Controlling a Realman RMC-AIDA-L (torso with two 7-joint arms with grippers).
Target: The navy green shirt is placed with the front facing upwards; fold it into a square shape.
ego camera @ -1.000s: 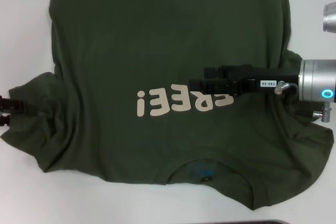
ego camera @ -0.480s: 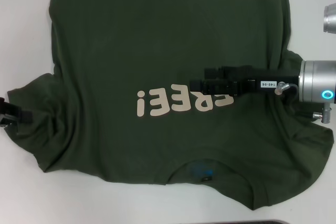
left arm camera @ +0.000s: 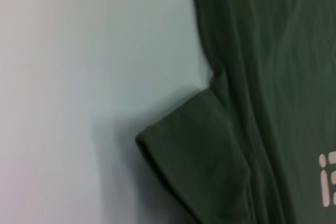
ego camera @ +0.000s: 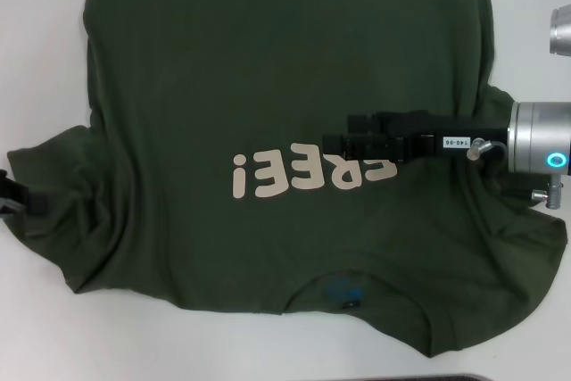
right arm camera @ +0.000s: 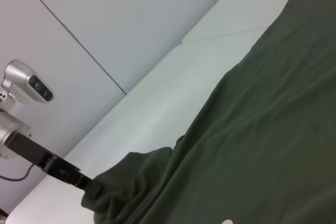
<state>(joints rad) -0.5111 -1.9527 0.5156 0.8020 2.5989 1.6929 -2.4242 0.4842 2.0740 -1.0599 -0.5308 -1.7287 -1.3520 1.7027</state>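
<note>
The navy green shirt [ego camera: 268, 69] lies spread on the white table [ego camera: 45, 42], front up, with its collar and blue label [ego camera: 343, 292] toward me. Cream lettering [ego camera: 268, 174] crosses the chest. My right gripper [ego camera: 337, 142] reaches in from the right and hangs over the end of the lettering. My left gripper [ego camera: 22, 195] shows only at the view's left edge, at the rim of the bunched left sleeve [ego camera: 62, 220]. The left wrist view looks down on that sleeve [left arm camera: 199, 150] lying on the table. In the right wrist view the left gripper [right arm camera: 86, 186] meets the sleeve's edge.
The right sleeve [ego camera: 526, 256] lies wrinkled under my right arm's silver wrist [ego camera: 540, 149]. A second silver part [ego camera: 562, 31] shows at the far right. A dark strip [ego camera: 464, 378] runs along the near table edge. White wall panels [right arm camera: 105, 35] stand behind the table.
My left gripper has slid a little toward the left edge of the view, showing less of itself. The right arm and the shirt have stayed put, except the left sleeve, which has moved a little to the left.
</note>
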